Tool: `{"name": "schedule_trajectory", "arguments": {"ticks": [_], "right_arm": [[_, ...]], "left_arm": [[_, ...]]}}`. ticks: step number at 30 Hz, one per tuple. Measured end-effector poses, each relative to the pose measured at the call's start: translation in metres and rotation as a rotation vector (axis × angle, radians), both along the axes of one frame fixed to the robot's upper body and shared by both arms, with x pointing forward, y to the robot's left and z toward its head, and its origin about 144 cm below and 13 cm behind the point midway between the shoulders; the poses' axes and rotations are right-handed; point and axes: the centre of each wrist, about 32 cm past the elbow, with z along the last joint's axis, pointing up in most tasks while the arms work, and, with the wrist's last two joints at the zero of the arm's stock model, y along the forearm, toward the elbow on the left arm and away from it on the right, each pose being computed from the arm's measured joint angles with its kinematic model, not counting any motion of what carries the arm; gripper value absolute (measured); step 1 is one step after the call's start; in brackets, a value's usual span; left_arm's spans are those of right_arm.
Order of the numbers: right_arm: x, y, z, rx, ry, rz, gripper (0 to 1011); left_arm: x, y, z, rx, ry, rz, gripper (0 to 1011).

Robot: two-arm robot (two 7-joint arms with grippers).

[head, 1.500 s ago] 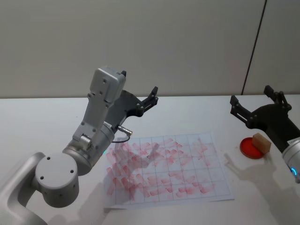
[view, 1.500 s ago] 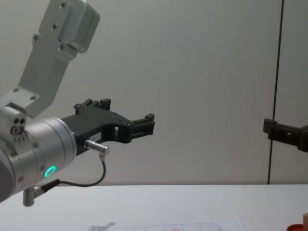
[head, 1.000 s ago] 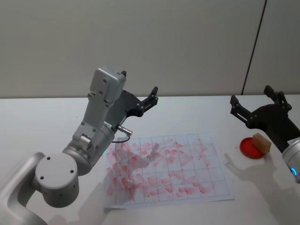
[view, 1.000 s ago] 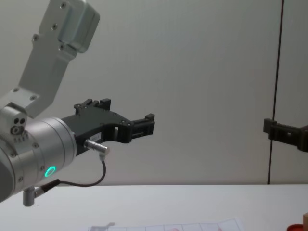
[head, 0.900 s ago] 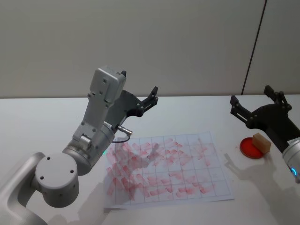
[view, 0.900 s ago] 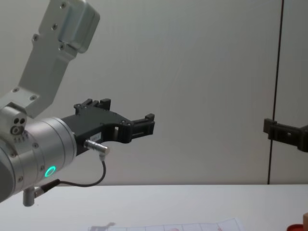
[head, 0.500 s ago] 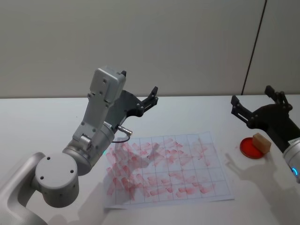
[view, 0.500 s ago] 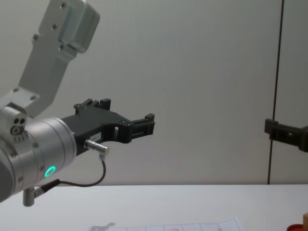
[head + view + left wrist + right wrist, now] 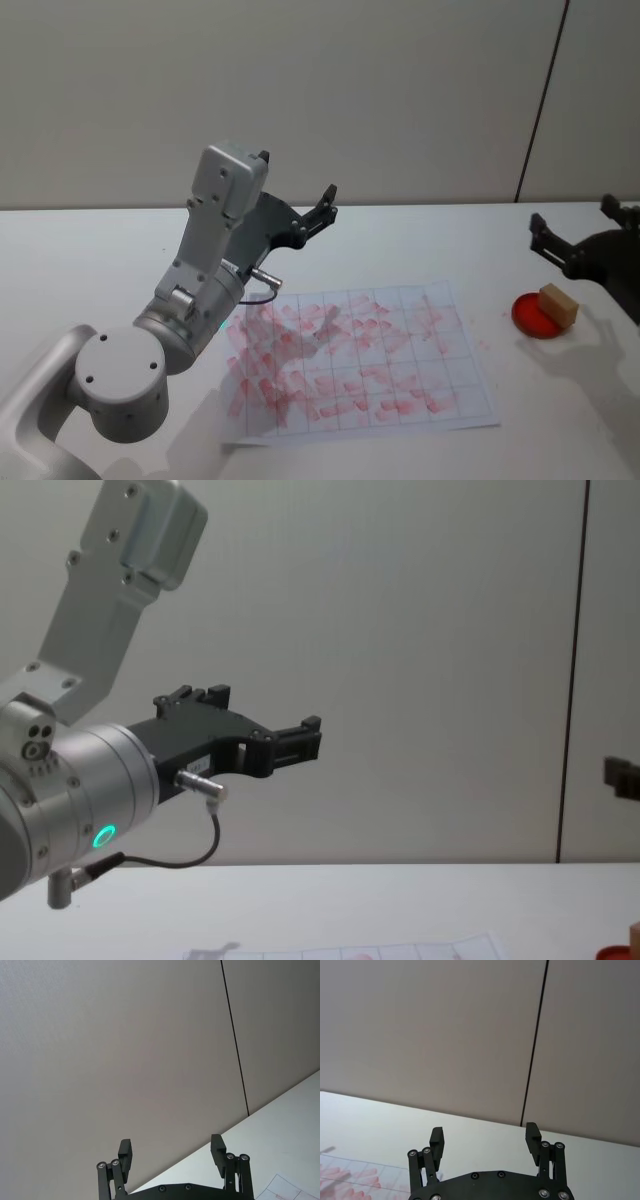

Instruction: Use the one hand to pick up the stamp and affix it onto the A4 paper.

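well, the stamp (image 9: pixel 558 304) is a small pale wooden block sitting on a flat red disc (image 9: pixel 528 318) at the right of the head view, just beyond the a4 paper (image 9: pixel 360 360). the right gripper (image 9: pixel 575 218) hangs above it in frame, jaws spread wide, empty, stamp not between them. the left gripper (image 9: pixel 171 1146), likewise wide open, is raised centre left.

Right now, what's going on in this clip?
Nothing is gripped. The stamp sits on the red disc at the right of the table, untouched. The right pincer hangs open in the air near it, at the head view's right edge. The left pincer, also open, is held raised on the left. The A4 paper is already covered in red marks.
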Motion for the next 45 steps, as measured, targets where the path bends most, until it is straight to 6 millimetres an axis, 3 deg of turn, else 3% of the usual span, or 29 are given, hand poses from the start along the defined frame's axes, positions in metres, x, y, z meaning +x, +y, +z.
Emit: {"name": "schedule_trajectory", "arguments": {"ticks": [14,30,41,45], "right_arm": [[0.015,-0.024,-0.013,-0.042,0.133,0.001,1001],[0.031,-0.030,-0.038,-0.079,0.249,0.023,994],[0.035,-0.029,-0.050,-0.103,0.304,0.017,740],[0.037,-0.028,-0.053,-0.109,0.316,0.013,588]], "left_arm": [[0.000,0.000,0.000,0.000,0.000,0.000,1001],[0.000,0.000,0.000,0.000,0.000,0.000,1001],[0.000,0.000,0.000,0.000,0.000,0.000,1001],[0.000,0.000,0.000,0.000,0.000,0.000,1001]]}}
